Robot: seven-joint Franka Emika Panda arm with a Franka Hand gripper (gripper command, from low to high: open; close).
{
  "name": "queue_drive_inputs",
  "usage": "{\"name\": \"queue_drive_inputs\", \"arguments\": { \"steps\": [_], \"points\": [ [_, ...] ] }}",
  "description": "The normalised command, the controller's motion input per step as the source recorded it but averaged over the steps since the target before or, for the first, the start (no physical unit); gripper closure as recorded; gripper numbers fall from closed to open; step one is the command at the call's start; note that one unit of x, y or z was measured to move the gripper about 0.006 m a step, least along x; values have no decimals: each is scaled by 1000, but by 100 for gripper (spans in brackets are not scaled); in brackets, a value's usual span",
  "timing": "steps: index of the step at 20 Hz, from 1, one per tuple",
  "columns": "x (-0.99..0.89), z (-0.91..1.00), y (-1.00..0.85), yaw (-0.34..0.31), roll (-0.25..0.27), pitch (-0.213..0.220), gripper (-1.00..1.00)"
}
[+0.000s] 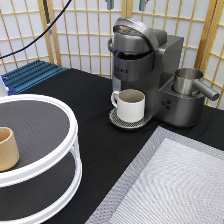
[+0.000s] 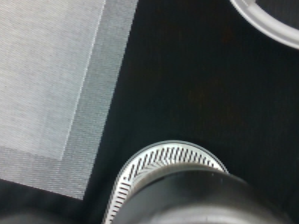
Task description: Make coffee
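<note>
Jaws spread wide, empty, at the exterior view's top above the coffee machine (image 1: 145, 65).

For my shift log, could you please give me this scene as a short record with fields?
claw: two tips at the exterior view's top edge, above the coffee maker; holding nothing visible
coffee maker: grey, at the exterior view's top centre
mug: cream-white, on the drip tray under the spout
pod: not visible
tan cup: on the tiered stand's top shelf, at the exterior view's left
stand: white rim
steel jug: beside the coffee maker
mat: grey, at the exterior view's bottom right
</note>
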Motion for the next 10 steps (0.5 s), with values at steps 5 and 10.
{"name": "queue_drive_inputs", "arguments": {
  "steps": [5, 10],
  "points": [
    [561, 105, 174, -129, -163, 86, -100],
    [581, 255, 8, -167, -174, 36, -100]
  ]
}}
